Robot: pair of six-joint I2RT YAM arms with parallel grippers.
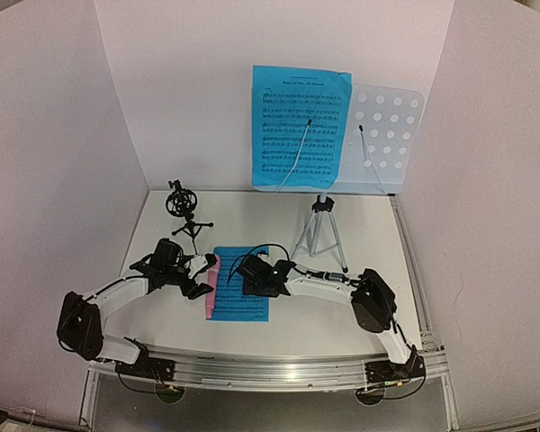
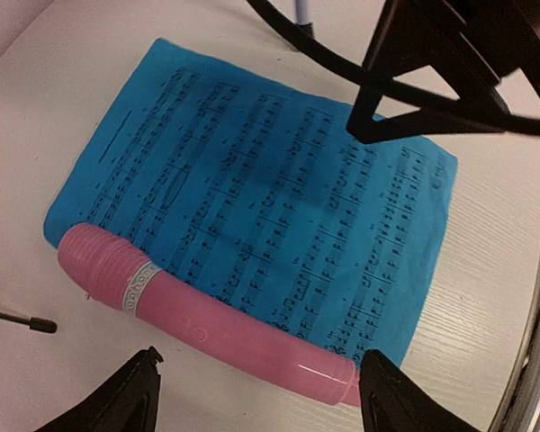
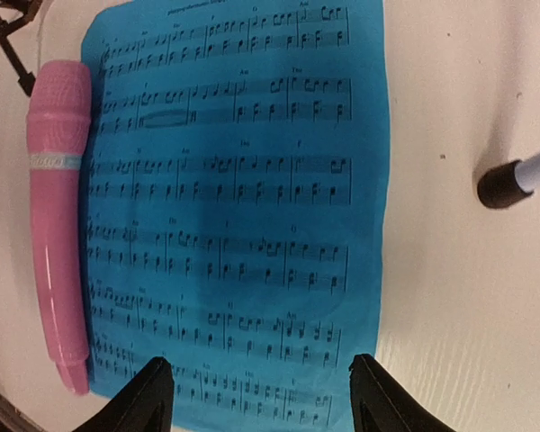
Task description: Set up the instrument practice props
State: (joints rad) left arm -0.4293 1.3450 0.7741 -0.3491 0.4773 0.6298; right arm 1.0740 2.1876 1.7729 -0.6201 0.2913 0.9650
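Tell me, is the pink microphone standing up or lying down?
The microphone lies flat along the edge of the blue sheet, outside the black holder.

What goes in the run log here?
left claw: open, above pink microphone | right claw: open, above table sheet | second sheet: on stand

We see the left arm and the right arm rising from side-by-side bases at the bottom of the overhead view. The left elbow bows outward and their forearms angle in toward each other. The left end effector and the right end effector sit close together near the middle, tips facing. In the left wrist view we find its black fingers spread wide with nothing pinched between them. The right fingers are spread just as wide.
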